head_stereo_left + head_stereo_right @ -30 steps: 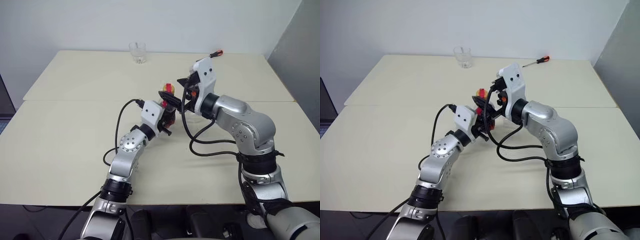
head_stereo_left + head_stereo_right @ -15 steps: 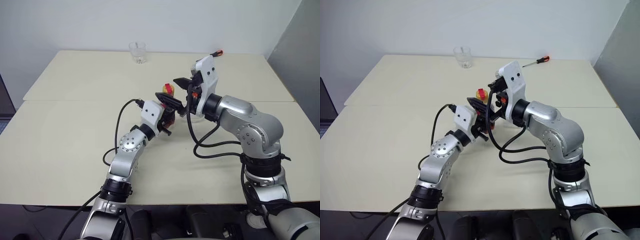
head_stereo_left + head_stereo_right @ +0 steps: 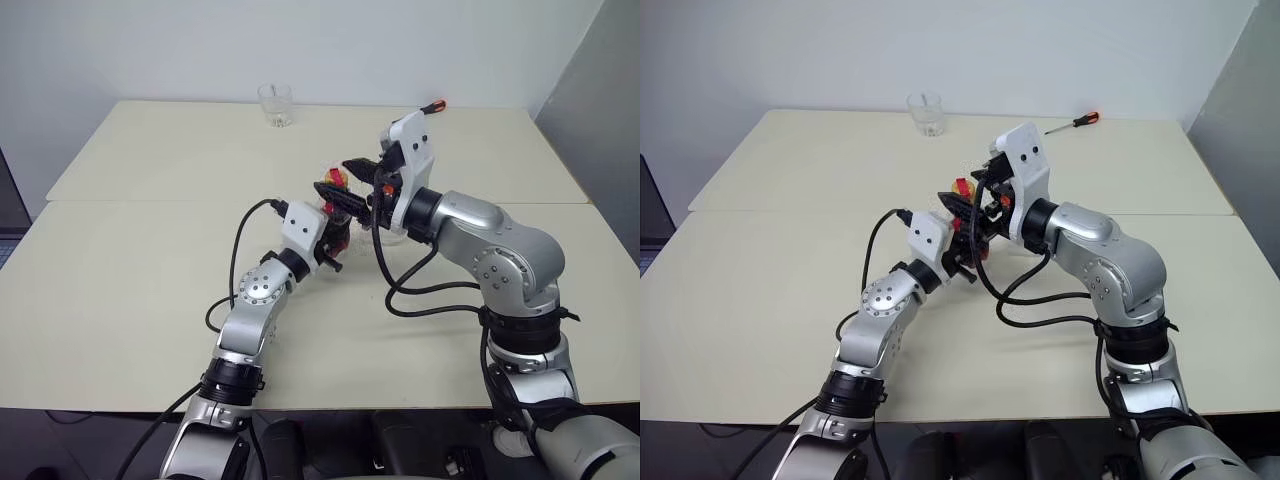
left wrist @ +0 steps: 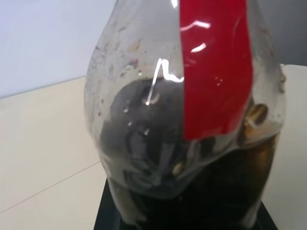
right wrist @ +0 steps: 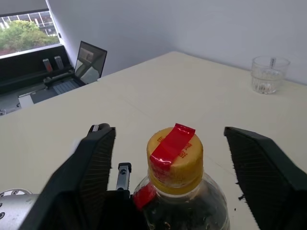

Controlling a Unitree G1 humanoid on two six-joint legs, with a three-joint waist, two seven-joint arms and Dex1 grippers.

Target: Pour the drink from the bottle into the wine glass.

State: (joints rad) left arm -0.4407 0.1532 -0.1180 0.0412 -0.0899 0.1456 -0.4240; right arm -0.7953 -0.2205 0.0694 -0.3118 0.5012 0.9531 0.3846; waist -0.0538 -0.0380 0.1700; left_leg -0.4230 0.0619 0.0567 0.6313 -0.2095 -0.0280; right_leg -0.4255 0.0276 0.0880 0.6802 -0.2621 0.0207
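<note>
Left claw (image 3: pixel 338 222) is clamped on the upright bottle (image 5: pixel 178 201) above mid-surface. Right claw (image 5: pixel 175 158), fingers apart, straddles the yellow cap (image 5: pixel 175 160); the cap sits centred between them.

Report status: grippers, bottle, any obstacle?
Left gripper shut on bottle. Right gripper open, fingers either side of yellow cap, not touching. Cap still on.

The 2 head views look forward and down over the desk (image 3: pixel 140 260), arms at centre frame. The left wrist view sits tight against the bottle (image 4: pixel 192 120); the right wrist view looks down on its cap (image 5: pixel 173 152), tumbler (image 5: pixel 269 74) upper right.
</note>
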